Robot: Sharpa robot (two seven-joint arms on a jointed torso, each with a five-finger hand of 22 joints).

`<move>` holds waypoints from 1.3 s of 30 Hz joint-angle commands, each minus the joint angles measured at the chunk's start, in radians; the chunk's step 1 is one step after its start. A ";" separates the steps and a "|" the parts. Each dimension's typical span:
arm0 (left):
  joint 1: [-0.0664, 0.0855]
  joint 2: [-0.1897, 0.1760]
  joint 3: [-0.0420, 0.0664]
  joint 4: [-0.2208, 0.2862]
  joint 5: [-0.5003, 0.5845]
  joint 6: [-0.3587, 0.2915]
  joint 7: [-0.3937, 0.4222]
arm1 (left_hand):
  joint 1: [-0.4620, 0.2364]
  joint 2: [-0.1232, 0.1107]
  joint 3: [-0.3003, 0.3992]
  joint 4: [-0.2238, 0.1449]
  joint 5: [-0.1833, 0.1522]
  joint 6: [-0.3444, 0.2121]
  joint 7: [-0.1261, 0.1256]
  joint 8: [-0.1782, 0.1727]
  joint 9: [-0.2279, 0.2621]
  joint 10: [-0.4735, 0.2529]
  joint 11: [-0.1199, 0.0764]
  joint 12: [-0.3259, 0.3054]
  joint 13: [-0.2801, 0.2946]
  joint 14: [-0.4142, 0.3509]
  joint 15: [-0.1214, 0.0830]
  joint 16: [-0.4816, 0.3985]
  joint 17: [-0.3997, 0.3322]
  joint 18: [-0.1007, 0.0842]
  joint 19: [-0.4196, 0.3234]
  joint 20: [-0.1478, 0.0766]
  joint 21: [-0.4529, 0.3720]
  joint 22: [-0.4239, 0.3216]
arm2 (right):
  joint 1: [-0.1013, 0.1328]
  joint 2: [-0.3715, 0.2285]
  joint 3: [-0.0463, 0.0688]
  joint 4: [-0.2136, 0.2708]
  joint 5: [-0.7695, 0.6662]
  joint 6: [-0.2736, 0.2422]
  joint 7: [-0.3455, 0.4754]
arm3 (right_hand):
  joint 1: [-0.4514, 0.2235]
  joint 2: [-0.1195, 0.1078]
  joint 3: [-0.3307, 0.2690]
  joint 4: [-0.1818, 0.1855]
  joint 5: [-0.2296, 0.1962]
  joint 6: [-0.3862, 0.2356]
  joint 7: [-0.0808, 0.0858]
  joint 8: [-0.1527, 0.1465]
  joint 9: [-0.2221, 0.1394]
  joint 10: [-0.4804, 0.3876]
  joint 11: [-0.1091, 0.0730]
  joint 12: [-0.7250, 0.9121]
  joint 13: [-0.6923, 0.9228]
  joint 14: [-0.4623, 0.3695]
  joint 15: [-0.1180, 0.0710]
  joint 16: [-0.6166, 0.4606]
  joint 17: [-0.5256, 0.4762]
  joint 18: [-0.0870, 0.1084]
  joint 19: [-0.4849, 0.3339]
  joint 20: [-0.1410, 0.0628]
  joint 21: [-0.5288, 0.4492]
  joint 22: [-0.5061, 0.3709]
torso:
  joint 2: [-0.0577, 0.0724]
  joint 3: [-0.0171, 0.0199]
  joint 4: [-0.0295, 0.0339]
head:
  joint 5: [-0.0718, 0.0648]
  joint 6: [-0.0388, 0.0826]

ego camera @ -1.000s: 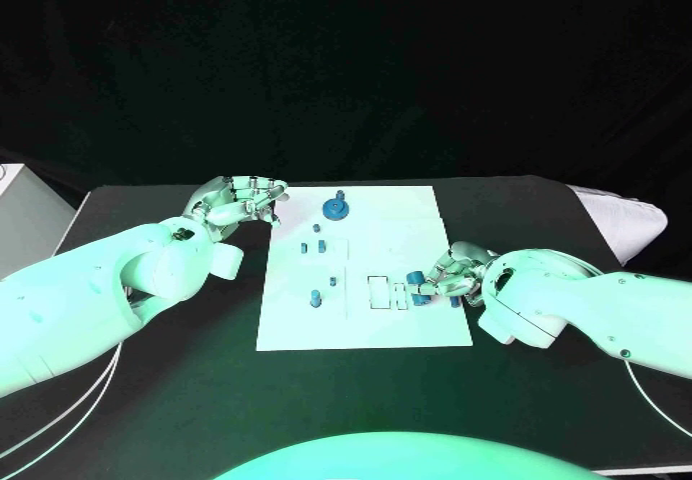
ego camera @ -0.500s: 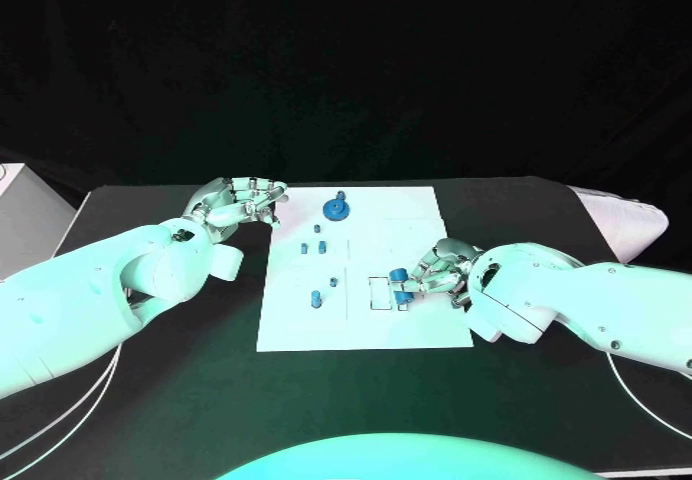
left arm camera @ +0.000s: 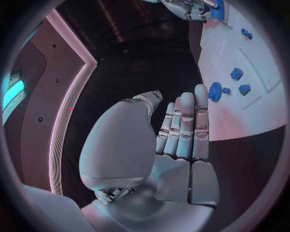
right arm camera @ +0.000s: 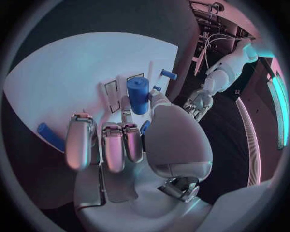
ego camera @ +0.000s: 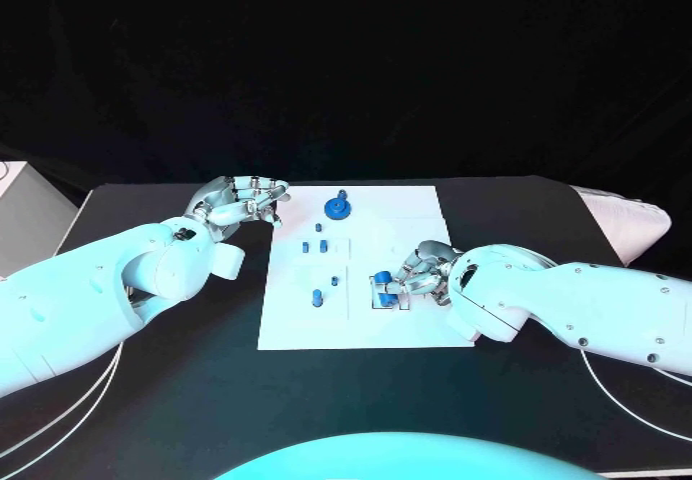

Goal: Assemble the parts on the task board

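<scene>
Task board (ego camera: pixel 361 300): right hand (ego camera: pixel 418 278) holds blue cylinder (right arm camera: pixel 137 95), clearest from right wrist.

The left hand (left arm camera: pixel 181 145) rose through the middle of the left wrist view, its fingers (left arm camera: pixel 184 123) held straight and side by side, nothing in them. Beyond the fingertips lay the white task board (left arm camera: pixel 241 92) on the dark surface (left arm camera: pixel 151 63). A round blue part (left arm camera: pixel 215 91) stood just past them, with smaller blue parts (left arm camera: pixel 237 73) nearby. At the far edge the right hand (left arm camera: pixel 190 8) was over the board (its hold unclear).
</scene>
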 commanded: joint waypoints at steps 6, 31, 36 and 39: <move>-0.002 0.000 0.001 0.004 0.003 0.017 0.004 | 0.003 0.006 -0.007 -0.001 0.002 -0.007 0.012 0.004 0.000 -0.009 0.000 0.006 0.001 -0.006 0.002 -0.006 0.001 0.015 0.003 0.006 -0.005 -0.001 | -0.003 0.017 0.000 -0.016 -0.047 0.027 -0.008 | -0.016 -0.006 0.006 -0.002 -0.017 0.007 -0.001 0.001 0.008 0.084 -0.002 -0.010 0.235 0.101 -0.003 0.003 0.238 -0.010 0.039 -0.004 0.000 0.044 | 0.000 0.0013 -0.0005 | 0.004 -0.004; -0.002 -0.004 0.001 0.005 0.003 0.020 -0.001 | 0.002 0.007 -0.008 -0.001 0.002 -0.007 0.012 0.005 -0.001 -0.010 0.000 0.007 0.001 -0.006 0.002 -0.006 0.001 0.015 0.003 0.006 -0.006 -0.002 | -0.007 0.018 -0.002 -0.025 -0.115 0.021 -0.035 | -0.144 -0.052 -0.086 0.003 -0.274 -0.006 0.001 0.024 0.037 0.072 0.000 -0.032 0.219 0.101 -0.001 0.002 0.237 -0.011 0.040 -0.002 -0.001 0.054 | 0.000 0.0015 -0.0006 | 0.006 -0.010; -0.002 -0.004 0.001 0.005 0.003 0.020 -0.002 | 0.002 0.007 -0.008 -0.001 0.002 -0.007 0.012 0.005 -0.001 -0.010 0.000 0.007 0.001 -0.006 0.002 -0.006 0.001 0.015 0.003 0.006 -0.006 -0.002 | -0.008 0.014 -0.002 -0.020 -0.124 0.013 -0.028 | -0.165 -0.060 -0.095 0.004 -0.296 -0.008 0.000 0.027 0.041 0.072 0.000 -0.032 0.219 0.101 -0.001 0.002 0.237 -0.012 0.040 -0.002 -0.001 0.056 | 0.000 0.0014 0.0001 | 0.006 -0.010; -0.002 -0.004 0.001 0.005 0.003 0.019 -0.002 | 0.002 0.007 -0.008 -0.001 0.002 -0.007 0.012 0.005 -0.001 -0.010 0.000 0.007 0.001 -0.006 0.002 -0.006 0.001 0.015 0.003 0.006 -0.006 -0.002 | -0.009 0.010 -0.002 -0.016 -0.127 0.010 -0.024 | -0.165 -0.060 -0.095 0.004 -0.296 -0.008 0.000 0.027 0.041 0.072 0.000 -0.032 0.219 0.101 -0.001 0.002 0.237 -0.012 0.040 -0.002 -0.001 0.056 | 0.000 0.0017 -0.0005 | 0.006 -0.011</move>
